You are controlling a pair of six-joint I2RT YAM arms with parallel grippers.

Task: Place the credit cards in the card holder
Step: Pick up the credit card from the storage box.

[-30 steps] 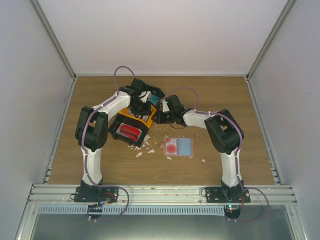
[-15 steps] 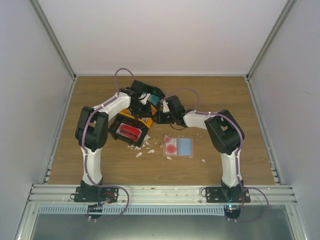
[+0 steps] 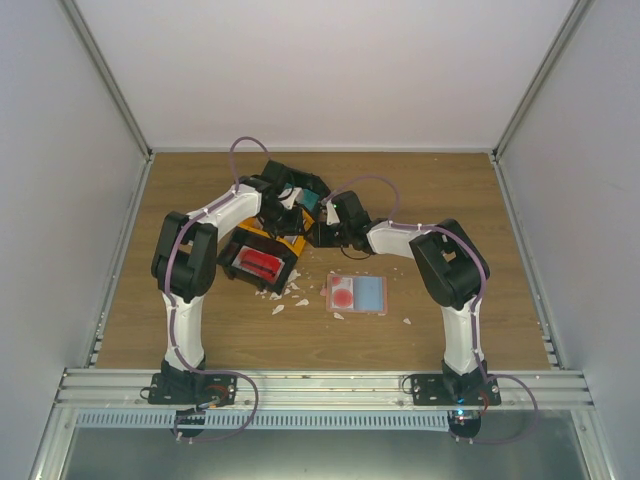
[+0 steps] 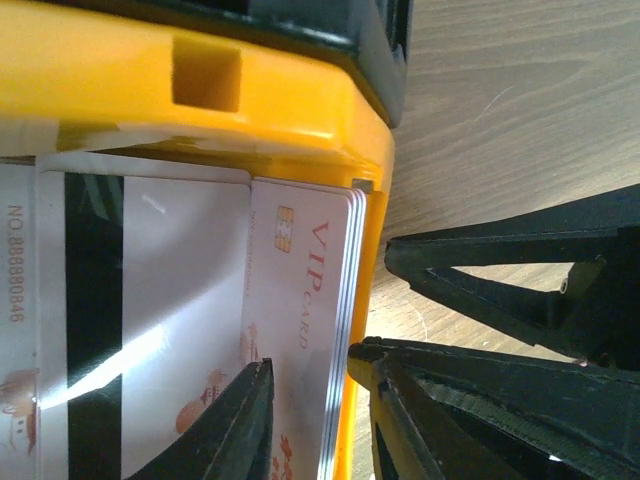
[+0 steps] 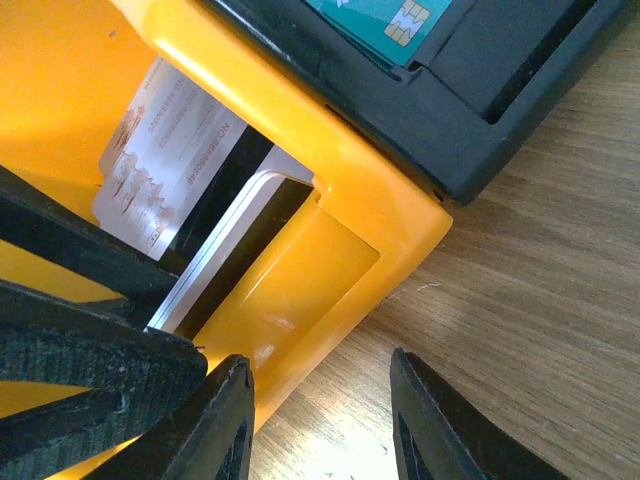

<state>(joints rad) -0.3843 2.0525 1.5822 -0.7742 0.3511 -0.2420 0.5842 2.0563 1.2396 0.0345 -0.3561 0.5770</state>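
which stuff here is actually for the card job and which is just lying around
For the job:
credit cards, stacked in the black-and-orange tray
card holder, lying open

Just lying about:
white paper scraps
the black-and-orange tray itself, which only holds the cards

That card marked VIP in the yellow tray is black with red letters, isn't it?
Not quite. The VIP card in the yellow tray is white with red letters, not black. The left wrist view shows it plainly.
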